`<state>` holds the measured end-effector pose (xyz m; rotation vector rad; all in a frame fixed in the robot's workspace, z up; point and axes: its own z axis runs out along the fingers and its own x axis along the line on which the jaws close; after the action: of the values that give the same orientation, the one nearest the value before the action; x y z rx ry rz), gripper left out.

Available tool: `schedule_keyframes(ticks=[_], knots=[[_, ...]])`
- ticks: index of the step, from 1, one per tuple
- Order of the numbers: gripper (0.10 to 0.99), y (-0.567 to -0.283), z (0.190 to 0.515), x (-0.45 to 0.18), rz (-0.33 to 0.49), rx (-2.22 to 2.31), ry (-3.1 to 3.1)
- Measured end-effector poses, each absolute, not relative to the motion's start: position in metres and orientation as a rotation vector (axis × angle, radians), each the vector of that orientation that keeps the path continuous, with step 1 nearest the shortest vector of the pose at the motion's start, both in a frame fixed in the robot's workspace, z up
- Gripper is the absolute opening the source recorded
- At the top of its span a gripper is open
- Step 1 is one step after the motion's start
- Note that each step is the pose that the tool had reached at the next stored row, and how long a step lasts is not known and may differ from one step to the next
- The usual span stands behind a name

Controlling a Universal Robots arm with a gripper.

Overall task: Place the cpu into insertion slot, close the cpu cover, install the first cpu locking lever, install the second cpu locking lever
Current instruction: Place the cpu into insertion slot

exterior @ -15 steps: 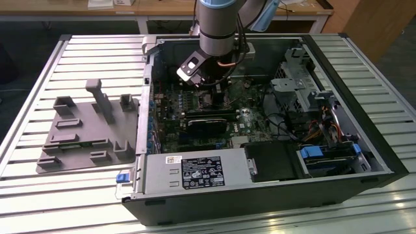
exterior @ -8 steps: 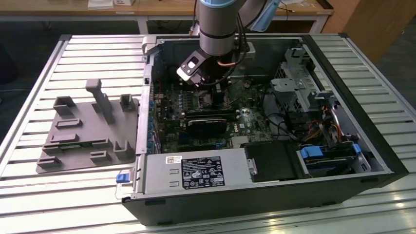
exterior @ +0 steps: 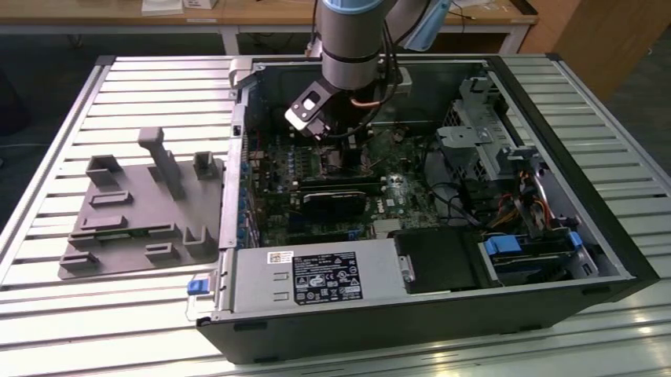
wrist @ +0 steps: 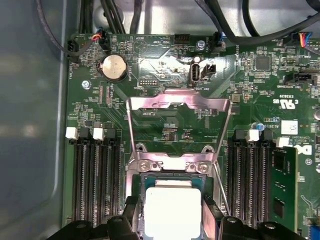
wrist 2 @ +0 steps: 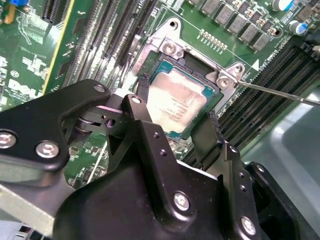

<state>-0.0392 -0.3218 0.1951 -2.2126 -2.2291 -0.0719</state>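
cpu looks seated flat in the slot; gripper straddles it, can't tell if it's clamped on or loose; cover is flipped open; arm drops into the case at the exterior view's upper middle.

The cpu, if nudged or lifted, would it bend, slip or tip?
The cpu looks thin, flat and metal-faced, so probably stiff and light. Its smooth pale face may be slippery. Lying flat inside the insertion slot, it seems unlikely to roll or tip, and the slot's rim would likely stop a sideways push.
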Motion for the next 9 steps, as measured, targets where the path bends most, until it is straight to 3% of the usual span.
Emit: schedule_keyframes(ticks=[9], knots=[[0.612, -0.3219, 0.1981, -0.0392, -0.072, -2.212, -2.229]])
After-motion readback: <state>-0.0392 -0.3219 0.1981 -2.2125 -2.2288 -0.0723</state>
